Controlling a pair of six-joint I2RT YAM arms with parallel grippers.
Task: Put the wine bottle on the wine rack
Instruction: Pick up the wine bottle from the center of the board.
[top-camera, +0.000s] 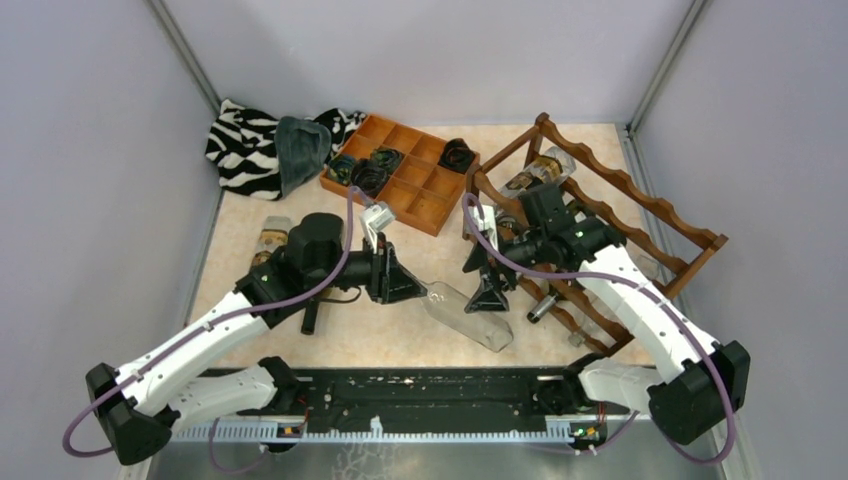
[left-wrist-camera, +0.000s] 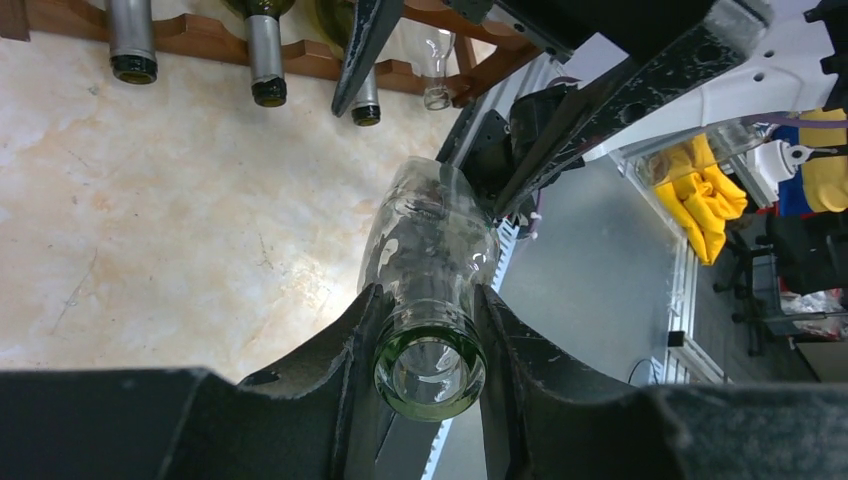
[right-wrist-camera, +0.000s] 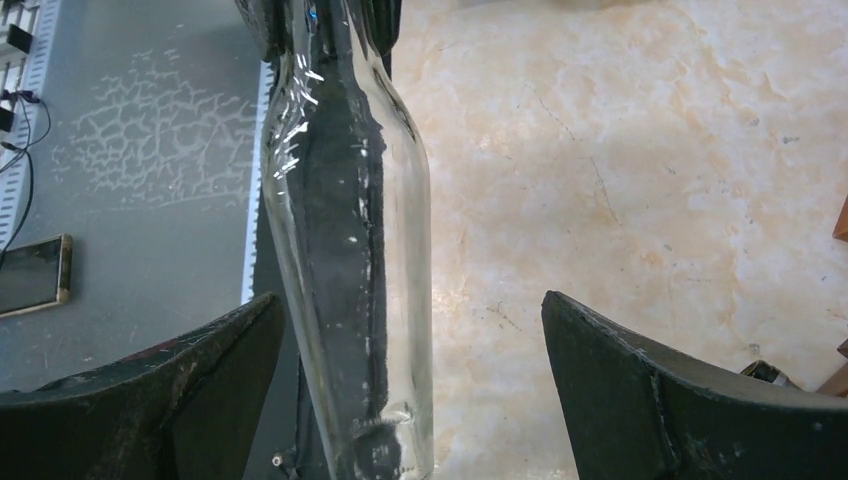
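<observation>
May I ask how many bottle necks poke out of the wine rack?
4 along the wine rack: two at upper left, a third behind the right jaws, a clear one beside it; more may be hidden.

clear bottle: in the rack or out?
Out. The clear bottle is tipped nearly flat, neck clamped in the left tool, beside the wine rack, not in it; the right tool stands open beside its body.
</observation>
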